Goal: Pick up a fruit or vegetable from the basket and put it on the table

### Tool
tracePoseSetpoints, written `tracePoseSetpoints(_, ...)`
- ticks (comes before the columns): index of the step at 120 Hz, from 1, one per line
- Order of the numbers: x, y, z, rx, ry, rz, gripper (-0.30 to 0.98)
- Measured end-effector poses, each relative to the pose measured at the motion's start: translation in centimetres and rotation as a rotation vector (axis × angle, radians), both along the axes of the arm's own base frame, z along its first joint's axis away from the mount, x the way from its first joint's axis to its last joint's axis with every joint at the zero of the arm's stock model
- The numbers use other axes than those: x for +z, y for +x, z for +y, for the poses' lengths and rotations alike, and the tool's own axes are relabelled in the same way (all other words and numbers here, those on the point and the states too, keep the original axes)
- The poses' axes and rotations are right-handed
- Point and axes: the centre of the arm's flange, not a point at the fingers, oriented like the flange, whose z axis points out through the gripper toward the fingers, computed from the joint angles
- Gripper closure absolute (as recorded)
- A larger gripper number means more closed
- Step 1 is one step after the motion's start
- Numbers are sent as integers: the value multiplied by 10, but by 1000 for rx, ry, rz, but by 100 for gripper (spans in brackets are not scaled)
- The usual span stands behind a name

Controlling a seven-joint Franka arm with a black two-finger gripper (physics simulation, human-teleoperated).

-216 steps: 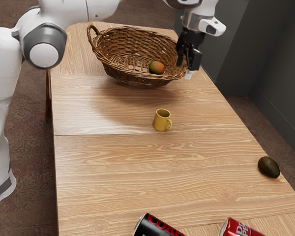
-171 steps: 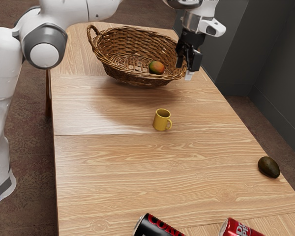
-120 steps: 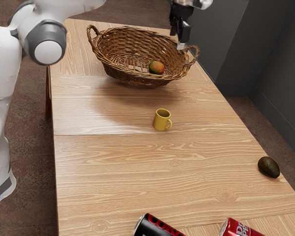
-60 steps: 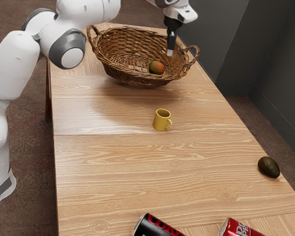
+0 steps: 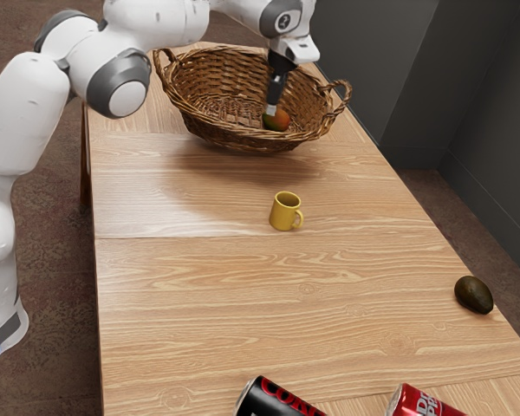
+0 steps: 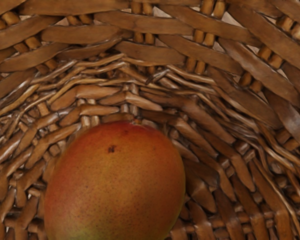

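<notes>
Our claw (image 5: 270, 110) points downward inside the basket, right at the mango (image 5: 280, 120); whether it is released or clenched we cannot tell from this side. We judge that it reaches in from above because the high woven walls would block a lower approach. Just under it the mango rests on the wicker floor, near the wall, which probably helps keep the round fruit from rolling but may leave us little room on that side. Around both stands the basket (image 5: 230, 137), upright, its open mouth giving us the way in and, later, out. We think the next move is a centred grip, then a straight lift past the rim. Outside, well apart from our claw, the yellow mug (image 5: 282, 213) stands upright on the table (image 5: 191, 295), whose broad bare stretch beside it would suit the mango. Farther off lie an avocado (image 5: 474, 295), a black can (image 5: 273, 400) and a red can (image 5: 419, 404).
</notes>
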Motion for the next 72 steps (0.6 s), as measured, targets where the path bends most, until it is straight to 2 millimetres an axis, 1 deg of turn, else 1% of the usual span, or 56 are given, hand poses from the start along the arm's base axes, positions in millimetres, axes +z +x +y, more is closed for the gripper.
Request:
tracePoseSetpoints(12, -13, 14, -6, -47, 5, 5, 0)
tracePoseSetpoints(23, -22, 20, -6, -73, 9, 8, 0)
tracePoseSetpoints(37, -24, 21, -3, -94, 16, 6, 0)
tracePoseSetpoints(58, -28, 17, 7, -107, 22, 8, 0)
tracePoseSetpoints(72, -36, 17, 12, -114, 26, 18, 0)
